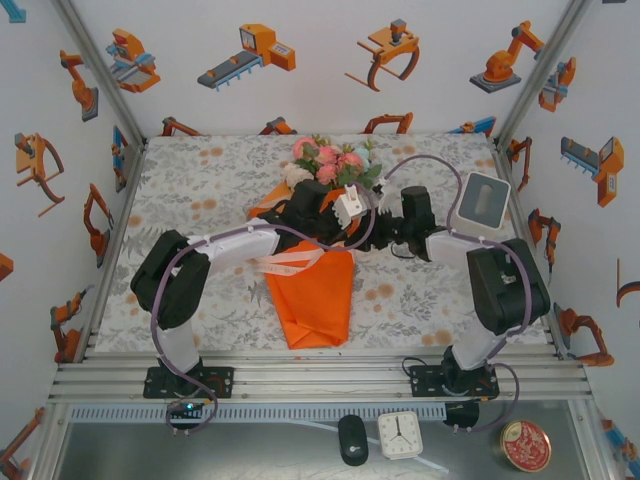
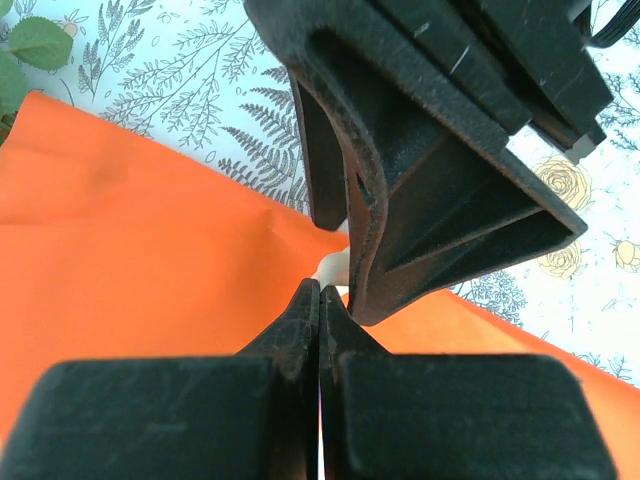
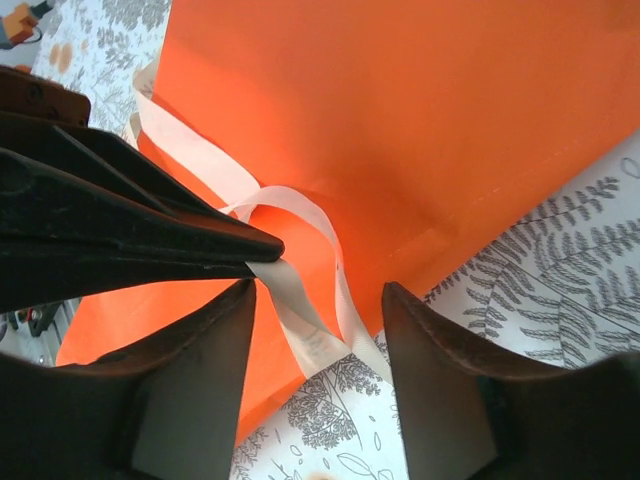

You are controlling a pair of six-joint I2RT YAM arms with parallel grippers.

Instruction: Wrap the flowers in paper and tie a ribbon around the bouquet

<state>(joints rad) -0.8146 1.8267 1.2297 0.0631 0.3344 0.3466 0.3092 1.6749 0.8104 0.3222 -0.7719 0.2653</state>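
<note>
The bouquet lies mid-table: pink and white flowers (image 1: 332,160) top an orange paper cone (image 1: 315,295) whose tip points toward the arm bases. The cream ribbon (image 3: 300,210) is looped over the paper (image 3: 400,120), with loose ends trailing left (image 1: 288,263). My left gripper (image 2: 320,292) is shut on a bit of ribbon (image 2: 336,268) just above the paper (image 2: 130,250). My right gripper (image 3: 318,300) is open and straddles two ribbon strands, close against the left fingers (image 3: 150,240). A green leaf (image 2: 30,45) peeks in at the corner. The stems are hidden in the paper.
A grey-and-orange floral cloth (image 1: 200,190) covers the table. A white and grey box (image 1: 483,200) stands at the right behind my right arm. Beyond the near rail lie a black mouse (image 1: 352,438), a small clock (image 1: 400,433) and a round tin (image 1: 525,445). Printed walls enclose three sides.
</note>
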